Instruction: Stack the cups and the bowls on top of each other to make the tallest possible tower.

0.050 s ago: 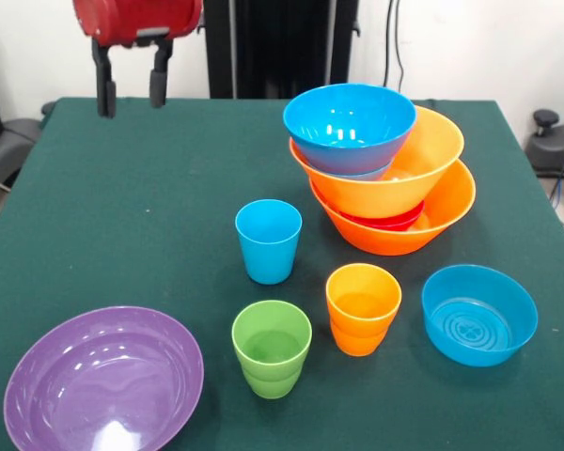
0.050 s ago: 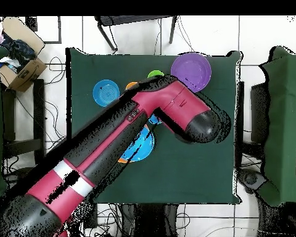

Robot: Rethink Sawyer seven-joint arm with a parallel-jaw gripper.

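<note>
The glossy purple bowl (image 1: 103, 381) sits wide and shallow at the table's near left corner, its rim close to the edge of the green cloth-covered table (image 1: 150, 197). Above the far left stretch of bare cloth hangs the gripper (image 1: 130, 86), its two dark fingers spread apart and holding nothing. Midway stand three smooth tapered tumblers: the green cup (image 1: 272, 347) nearest, the blue cup (image 1: 268, 240) behind it, the orange cup (image 1: 362, 307) to their right, all apart. The tower (image 1: 385, 169) leans behind them: a blue bowl (image 1: 350, 126) nested in two large orange bowls, a red rim showing between. A ribbed small blue bowl (image 1: 479, 314) stands alone at right.
</note>
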